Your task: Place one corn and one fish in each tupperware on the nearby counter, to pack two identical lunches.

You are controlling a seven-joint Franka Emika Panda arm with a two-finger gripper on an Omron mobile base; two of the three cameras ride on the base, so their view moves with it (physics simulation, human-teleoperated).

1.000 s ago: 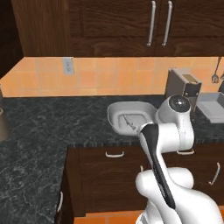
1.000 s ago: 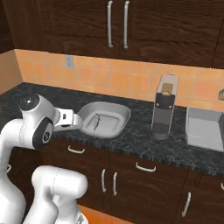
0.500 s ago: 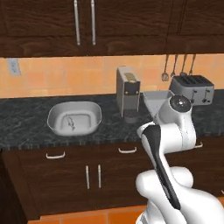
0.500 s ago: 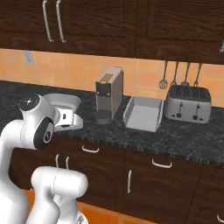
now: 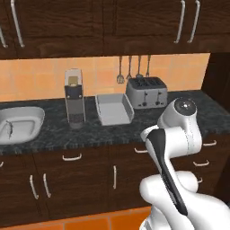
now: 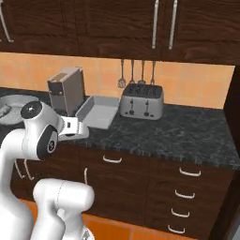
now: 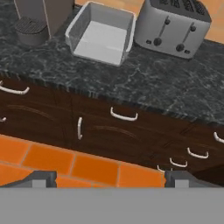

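My jaws [image 7: 105, 180] stand wide apart with nothing between them; in the hand view the two dark tips sit at the bottom, over orange floor tiles and the dark cabinet fronts. The arm is folded close to the base: the elbow is raised high, the forearm comes back down, and the hand is held short of the tabletop [image 5: 179, 114] edge, looking forward and down at it.

Past the cabinet front, on the tabletop, the rectangular tupperware [image 7: 102, 37] sits between the coffee machine [image 5: 74, 99] and the toaster [image 5: 145, 92], just beside both. It looks bare inside. I judge it light and stiff, likely to slide on the stone if I nudge a wall, so anything should go in from above.

Farther left, the oval tupperware [image 5: 20, 127] holds a thin grey sliver that I take for a fish [image 5: 10, 130]; it is too small to be sure. I see no corn from here.

I expect a fish to be thin, slick and light, best pinched across the middle of its body. A cob should be firm and inclined to roll, so I'd close across its girth.
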